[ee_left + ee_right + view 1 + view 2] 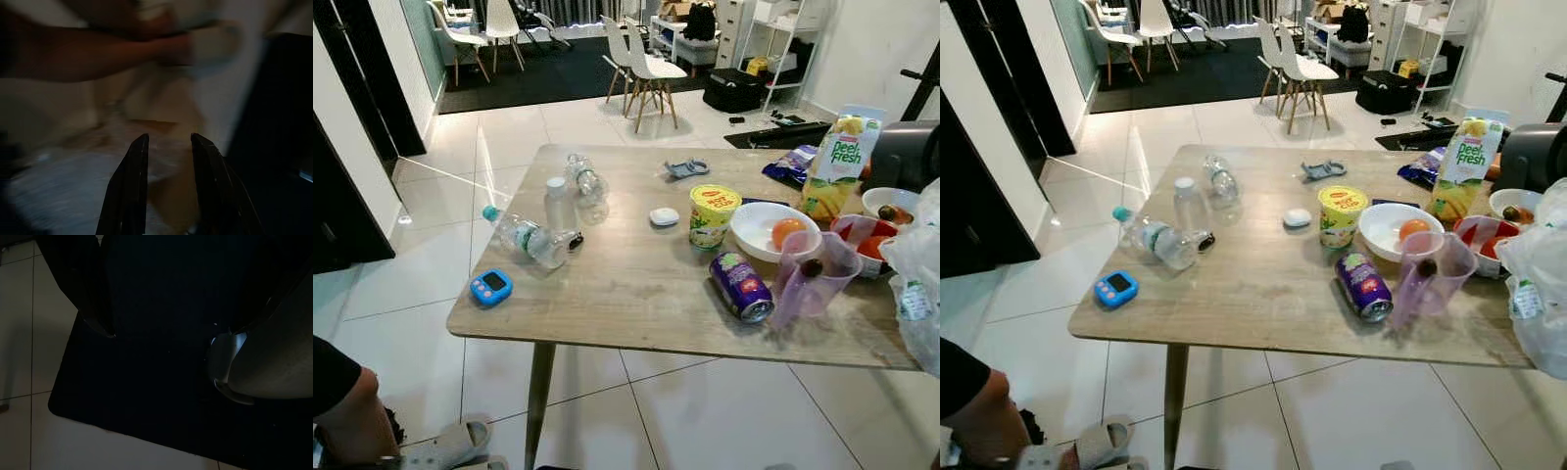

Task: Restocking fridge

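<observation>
- The table [636, 294] spans the middle of the frame, chairs [646, 69] on the floor at upper centre behind it.
- Timer [491, 287] lies at the table's lower left edge.
- Two bottles [533, 238] lie left of centre, one upright bottle [557, 203] between them.
- Cup [712, 215] stands at centre; can [741, 287] lies below it.
- Bowl [773, 232] sits right of the cup, a fruit in it.
- Carton [839, 164] stands at upper right.
- Jug [813, 274] sits right of the can.

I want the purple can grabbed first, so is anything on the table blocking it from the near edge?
Nothing visible does. The purple can lies on its side near the table's front edge, bare wood before it. The upright plastic jug lies just beside it, to its right.
</observation>
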`<state>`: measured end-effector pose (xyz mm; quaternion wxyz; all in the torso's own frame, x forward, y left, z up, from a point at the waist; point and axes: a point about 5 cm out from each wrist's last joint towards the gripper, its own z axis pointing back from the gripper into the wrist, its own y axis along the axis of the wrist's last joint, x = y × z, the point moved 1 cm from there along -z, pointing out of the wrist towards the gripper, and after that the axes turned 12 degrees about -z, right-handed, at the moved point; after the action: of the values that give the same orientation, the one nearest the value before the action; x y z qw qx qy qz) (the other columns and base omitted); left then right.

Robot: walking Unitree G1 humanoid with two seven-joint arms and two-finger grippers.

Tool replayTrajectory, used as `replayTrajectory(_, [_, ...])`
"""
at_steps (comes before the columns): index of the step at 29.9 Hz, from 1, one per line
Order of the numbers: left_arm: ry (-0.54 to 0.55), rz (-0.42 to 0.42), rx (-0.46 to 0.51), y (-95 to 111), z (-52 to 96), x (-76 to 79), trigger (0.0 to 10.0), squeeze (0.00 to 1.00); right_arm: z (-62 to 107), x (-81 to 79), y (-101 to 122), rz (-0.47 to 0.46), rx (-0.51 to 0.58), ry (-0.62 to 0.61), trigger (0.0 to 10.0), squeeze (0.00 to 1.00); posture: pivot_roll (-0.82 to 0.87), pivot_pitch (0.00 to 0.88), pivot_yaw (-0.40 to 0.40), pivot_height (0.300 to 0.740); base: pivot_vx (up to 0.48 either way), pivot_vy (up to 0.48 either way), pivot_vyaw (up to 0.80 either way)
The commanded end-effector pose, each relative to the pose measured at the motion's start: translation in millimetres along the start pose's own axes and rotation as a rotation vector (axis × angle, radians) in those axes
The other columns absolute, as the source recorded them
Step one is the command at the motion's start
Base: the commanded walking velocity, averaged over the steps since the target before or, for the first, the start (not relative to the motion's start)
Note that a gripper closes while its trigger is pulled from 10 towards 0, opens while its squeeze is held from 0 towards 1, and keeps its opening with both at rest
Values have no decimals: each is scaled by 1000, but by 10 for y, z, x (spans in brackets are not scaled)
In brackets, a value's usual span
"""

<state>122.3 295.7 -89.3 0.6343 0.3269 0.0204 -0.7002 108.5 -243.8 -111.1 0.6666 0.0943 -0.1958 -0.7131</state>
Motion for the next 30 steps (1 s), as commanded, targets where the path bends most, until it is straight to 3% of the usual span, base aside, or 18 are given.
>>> replayTrajectory(1, [59, 28, -21, -30, -7, -124, 10000, 0, -3, -29, -7, 10, -8, 9, 10000, 0, 120, 0, 15, 740, 0, 0, 0])
replayTrajectory(8, [69, 56, -15, -3, -15, -158, 10000, 0, -3, -35, -8, 14, -11, 11, 10000, 0, 120, 0, 16, 740, 0, 0, 0])
replayTrajectory(10, [-14, 82, 1, 24, -8, -15, 10000, 0, -4, -40, -11, 14, -11, 12, 10000, 0, 120, 0, 17, 740, 0, 0, 0])
replayTrajectory(11, [-14, 82, 1, 24, -8, -15, 10000, 0, -4, -40, -11, 14, -11, 12, 10000, 0, 120, 0, 17, 740, 0, 0, 0])
replayTrajectory(13, [-118, 65, 23, 56, 15, 188, 10000, 0, 0, -33, -35, 13, -17, 9, 10000, 0, 116, 0, 17, 740, 0, 0, 0])
replayTrajectory(16, [-161, 38, 31, 60, 40, 328, 10000, 0, 3, -20, -45, 9, -20, 3, 10000, 0, 110, 0, 14, 740, 0, 0, 0])
replayTrajectory(30, [-160, 21, 29, 43, 50, 360, 10000, 0, 3, 12, -30, 11, -20, -3, 10000, 0, 113, 0, 7, 740, 0, 0, 0])
